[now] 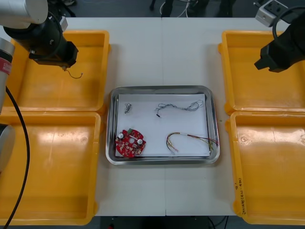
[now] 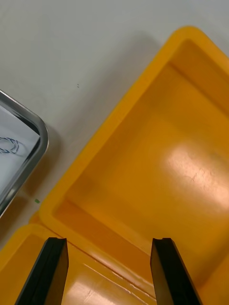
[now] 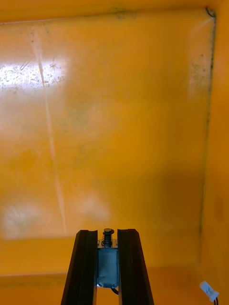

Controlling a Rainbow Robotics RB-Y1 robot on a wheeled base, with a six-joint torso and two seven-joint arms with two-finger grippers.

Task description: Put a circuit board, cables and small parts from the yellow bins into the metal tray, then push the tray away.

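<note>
Metal tray (image 1: 110, 125): sitting mid-way across the worktop (image 1: 162, 52), carrying the circuit board (image 1: 130, 142) and the red and yellow cable (image 1: 190, 139) by its near rim, with its white middle lying bare.
Left claw (image 3: 108, 234): hanging over the far left yellow bin (image 1: 47, 93), pinching a small metal part (image 3: 108, 264), likely tray-bound.
Right claw (image 2: 109, 244): hovering wide apart and empty above the far right yellow bin (image 2: 157, 143).

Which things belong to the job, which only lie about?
Job: metal tray; red circuit board; blue and white cable; red and yellow cable; small metal part; held part in left pincer; yellow bins; right pincer, open above one.
Lying about: grey box, far right corner.
</note>
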